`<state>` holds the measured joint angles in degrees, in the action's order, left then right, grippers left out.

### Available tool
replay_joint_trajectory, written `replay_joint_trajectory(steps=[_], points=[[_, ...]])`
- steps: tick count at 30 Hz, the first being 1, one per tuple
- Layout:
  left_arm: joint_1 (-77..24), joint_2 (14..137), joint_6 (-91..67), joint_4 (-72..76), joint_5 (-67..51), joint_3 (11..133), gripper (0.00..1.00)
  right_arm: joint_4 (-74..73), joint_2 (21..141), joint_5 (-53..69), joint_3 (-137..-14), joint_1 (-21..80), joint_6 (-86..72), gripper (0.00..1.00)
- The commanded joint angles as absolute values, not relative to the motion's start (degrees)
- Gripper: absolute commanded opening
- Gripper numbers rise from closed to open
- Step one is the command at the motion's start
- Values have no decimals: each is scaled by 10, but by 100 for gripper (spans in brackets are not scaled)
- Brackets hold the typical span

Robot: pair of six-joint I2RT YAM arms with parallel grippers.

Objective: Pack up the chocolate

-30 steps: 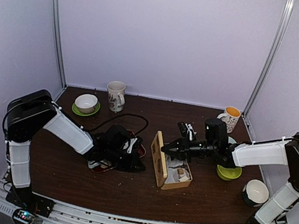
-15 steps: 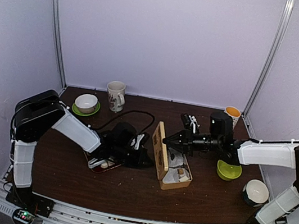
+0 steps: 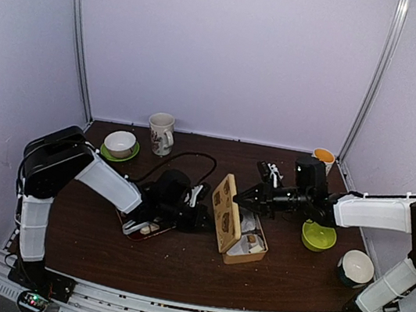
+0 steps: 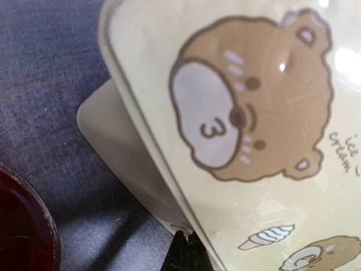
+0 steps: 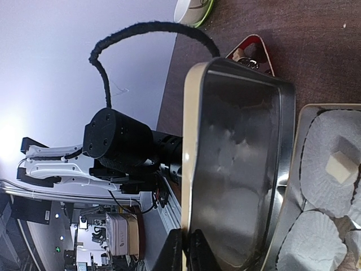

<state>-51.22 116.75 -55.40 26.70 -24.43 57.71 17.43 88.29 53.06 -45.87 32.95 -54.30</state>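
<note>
A cream tin stands mid-table, its bear-printed lid hinged up and leaning over it. The paper cups inside hold chocolate: a brown piece and a white piece. My right gripper is shut on the lid's top rim, which shows between its fingertips in the right wrist view, where the gripper and the lid's shiny inside fill the middle of the frame. My left gripper is shut and empty, its tips against the lid's printed outer face. More pieces lie on a red dish.
A white bowl on a green saucer and a mug stand at the back left. An orange-filled cup, a green bowl and a white bowl are on the right. A black cable loops behind the left arm.
The lid has tipped from upright to leaning right over the tin. My right gripper rose and drew back right with its rim. My left gripper followed the lid rightward.
</note>
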Motion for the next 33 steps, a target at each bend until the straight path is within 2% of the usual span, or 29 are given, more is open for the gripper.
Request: replay_joint_trajectory(steps=[1, 11, 33], points=[[-517, 1180, -558, 303, -253, 592, 0, 146, 875, 542, -464, 313, -500, 6], [-517, 1180, -554, 299, -248, 590, 0, 135, 887, 563, -458, 289, -464, 7], [-517, 1195, -548, 272, -249, 610, 1, 156, 1003, 596, -436, 222, -377, 11]])
